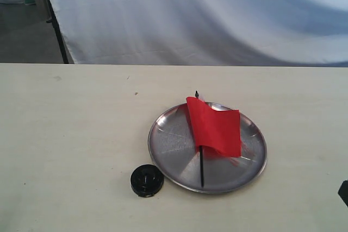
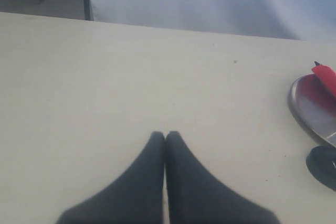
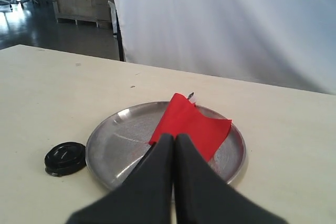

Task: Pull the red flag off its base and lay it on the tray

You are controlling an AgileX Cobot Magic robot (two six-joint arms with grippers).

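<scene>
The red flag lies on the silver tray, its thin black stick running across the plate with the pointed tip at the far rim. Just off the tray's front left rim, the small round black base sits on the table with nothing in it. My right gripper is shut on nothing, held back from the tray with the flag and base beyond it. My left gripper is shut and empty over bare table, far from the tray.
The pale tabletop stretches wide on the left. A white cloth backdrop hangs behind the table's far edge, with a dark stand leg at the back left. A black part of the right arm shows at the right edge.
</scene>
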